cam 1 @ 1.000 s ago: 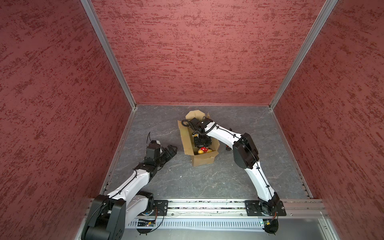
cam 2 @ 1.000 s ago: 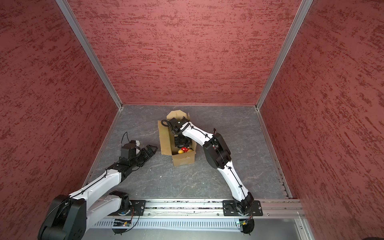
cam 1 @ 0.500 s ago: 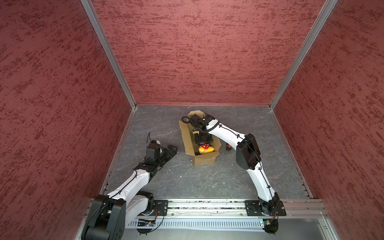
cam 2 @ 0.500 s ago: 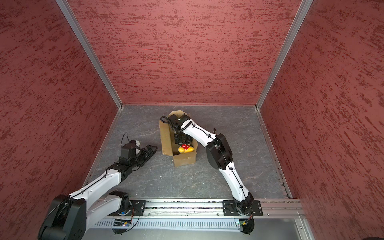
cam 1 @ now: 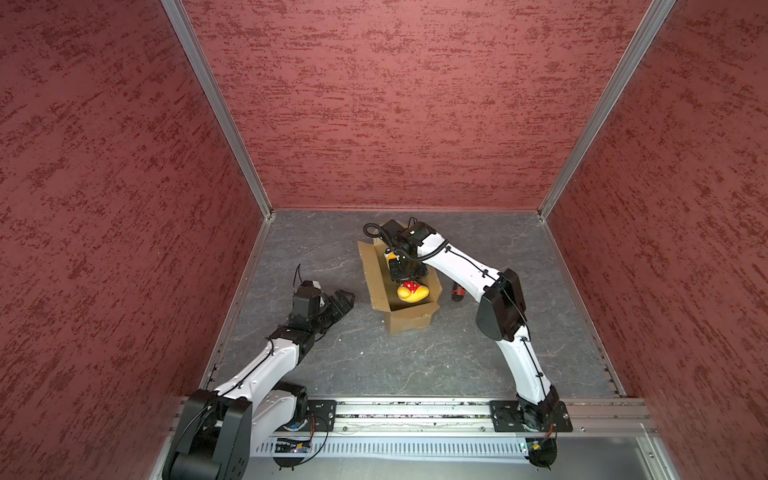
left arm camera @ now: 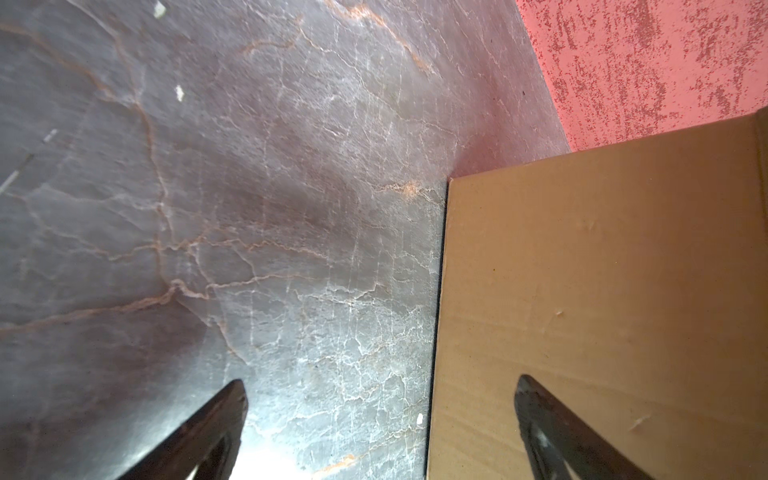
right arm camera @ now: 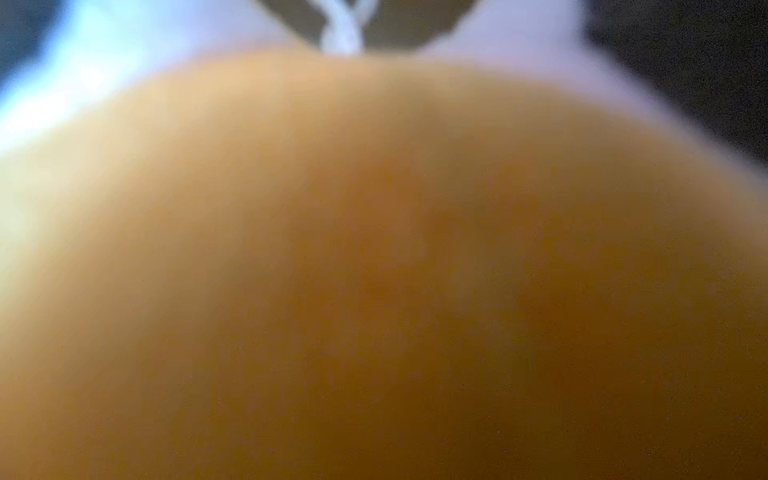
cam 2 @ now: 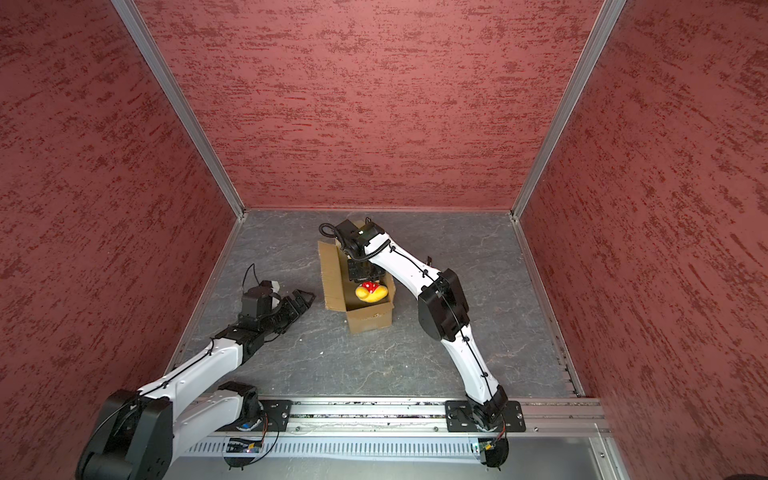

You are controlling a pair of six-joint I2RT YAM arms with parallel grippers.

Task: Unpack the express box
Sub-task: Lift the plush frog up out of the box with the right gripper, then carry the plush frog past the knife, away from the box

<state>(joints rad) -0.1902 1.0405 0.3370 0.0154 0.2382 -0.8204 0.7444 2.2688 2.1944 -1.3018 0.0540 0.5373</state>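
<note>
**Express box open at mid-frame, plush toy in the right gripper's grasp**

Express box (cam 1: 409, 319) (cam 2: 370, 321) is seen in both top views near the middle of the frame, standing on the grey marbled desk (cam 1: 374, 365) with its top open. One long flap (cam 1: 371, 272) is folded out to the left of the opening. Inside the opening, towards the lower end of the box, a yellow plush toy (cam 1: 412, 291) (cam 2: 371, 292) with a red, white-dotted patch is visible.

Directly above the toy, the right gripper (cam 1: 407, 277) (cam 2: 365, 276) is pointed down into the box and is clenched on the toy's upper part. Its fingertips are covered by the gripper's own body. The right wrist view is almost filled by a blurred orange-yellow surface (right arm camera: 374, 270) pressed close to the lens.

To the right of the box, under the right arm, a small red-and-black object (cam 1: 457, 292) is seen lying on the desk in a top view. What it is cannot be told.

The left gripper (cam 1: 343, 300) (cam 2: 302, 298) (left arm camera: 380, 390) is held released, jaws spread wide, left of the box and just beside the folded-out flap. In the left wrist view its two dark fingers (left arm camera: 208, 436) are seen at the lower edge. Bare desk is seen between them, and the right side is filled by plain cardboard of the express box (left arm camera: 602, 291).

The desk is enclosed by red textured walls (cam 1: 395, 104).
</note>
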